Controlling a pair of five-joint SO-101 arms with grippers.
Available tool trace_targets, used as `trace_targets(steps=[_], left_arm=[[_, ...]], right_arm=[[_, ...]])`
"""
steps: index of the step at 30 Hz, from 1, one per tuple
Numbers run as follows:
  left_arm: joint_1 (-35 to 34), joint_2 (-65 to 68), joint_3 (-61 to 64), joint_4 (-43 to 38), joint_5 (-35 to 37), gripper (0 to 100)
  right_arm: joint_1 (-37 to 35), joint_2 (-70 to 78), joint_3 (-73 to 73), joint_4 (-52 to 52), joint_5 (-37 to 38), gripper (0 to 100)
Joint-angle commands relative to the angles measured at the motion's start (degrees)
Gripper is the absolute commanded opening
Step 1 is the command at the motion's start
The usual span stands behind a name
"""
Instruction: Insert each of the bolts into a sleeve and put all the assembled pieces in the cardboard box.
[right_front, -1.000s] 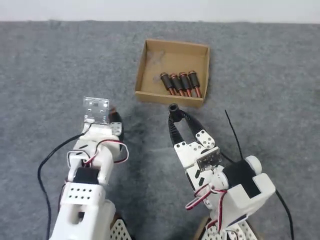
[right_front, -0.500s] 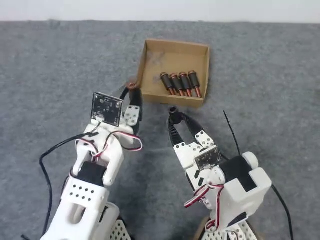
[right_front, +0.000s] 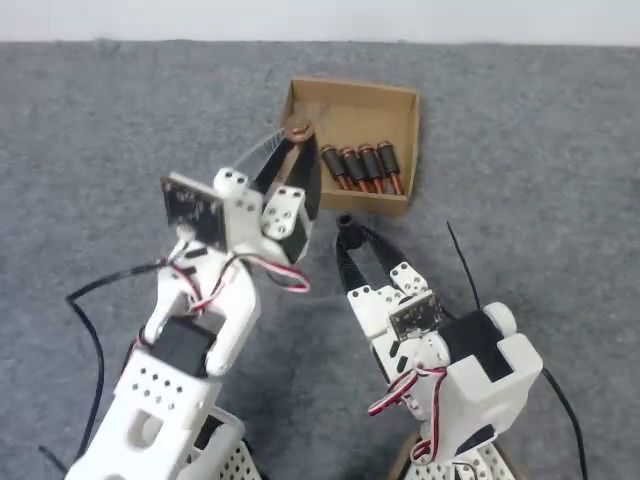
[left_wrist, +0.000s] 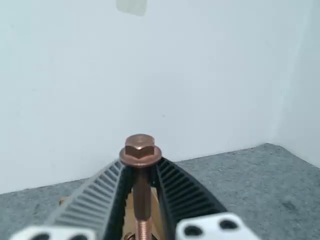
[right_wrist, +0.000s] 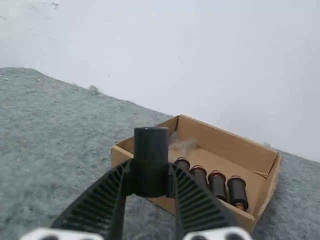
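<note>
right gripper: closed on the black sleeve. sleeve upright, open end up, just in front of the box's near wall.

left gripper: up off the grey mat, clamped on the copper bolt below its head. head up, shank hanging between the fingers, over the box's near-left corner.

judgement: mating step. carry the shank tip over the sleeve bore, line up both axes, then lower slowly with the sleeve arm kept steady. any tilt likely catches on the rim.

cardboard box: four assembled pieces lie side by side in its right half.
</note>
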Motion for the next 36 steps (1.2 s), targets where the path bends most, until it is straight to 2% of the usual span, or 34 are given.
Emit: trace_targets(steps=[1, 5, 12, 18, 24, 36], left_arm=[[0.7, 9.8, -10.2, -2.2, 0.7, 1], [1.1, 11.8, -11.9, -2.4, 0.8, 1], [6.2, 11.8, -8.0, -2.2, 0.8, 1], [5.9, 11.8, -5.5, -2.2, 1.1, 1], [5.9, 11.8, -4.2, -2.2, 10.3, 1], [5.9, 11.8, 0.2, -2.3, 10.7, 1]], right_arm=[[0.7, -0.4, -0.5, -1.5, -0.7, 0.6], [0.7, -0.4, -0.5, -1.5, -0.7, 0.6], [0.7, -0.4, -0.5, -1.5, -0.7, 0.6], [0.7, -0.7, -0.5, -1.6, -0.7, 0.6], [0.7, -0.7, -0.5, -1.6, -0.7, 0.6], [0.8, -0.8, -0.5, -1.7, -0.7, 0.6]])
